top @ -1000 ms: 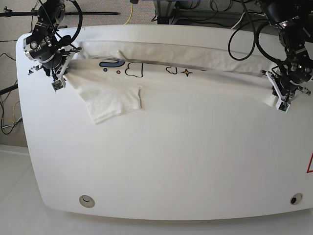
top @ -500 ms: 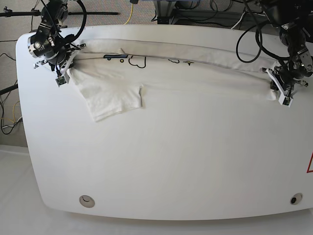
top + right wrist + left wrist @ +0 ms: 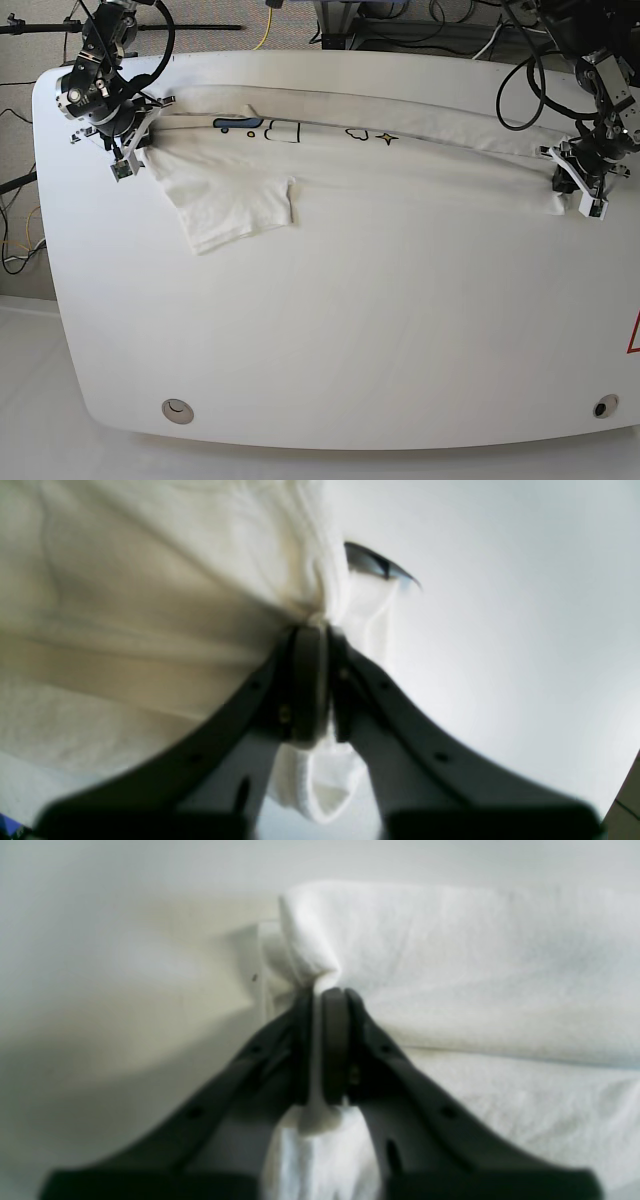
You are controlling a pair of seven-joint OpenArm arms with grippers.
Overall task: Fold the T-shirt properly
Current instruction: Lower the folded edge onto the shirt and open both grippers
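The white T-shirt (image 3: 340, 160) lies stretched across the far part of the white table (image 3: 350, 320), its far edge folded over so only a strip of the print (image 3: 270, 128) shows. One sleeve (image 3: 225, 205) lies flat toward the front left. My right gripper (image 3: 128, 150) is shut on the shirt's left end; in the right wrist view its jaws (image 3: 320, 645) pinch bunched cloth (image 3: 175, 580). My left gripper (image 3: 580, 190) is shut on the shirt's right end; in the left wrist view its jaws (image 3: 325, 1000) pinch a folded corner (image 3: 450, 965).
Cables and stands (image 3: 400, 20) run behind the table's far edge. Two round ports sit near the front edge, one at the left (image 3: 178, 410) and one at the right (image 3: 604, 406). A red mark (image 3: 634, 335) shows at the right edge.
Both grippers have shifted slightly while holding the shirt taut. The left gripper moved a little down. The folded-over edge covers more of the print than one second ago.
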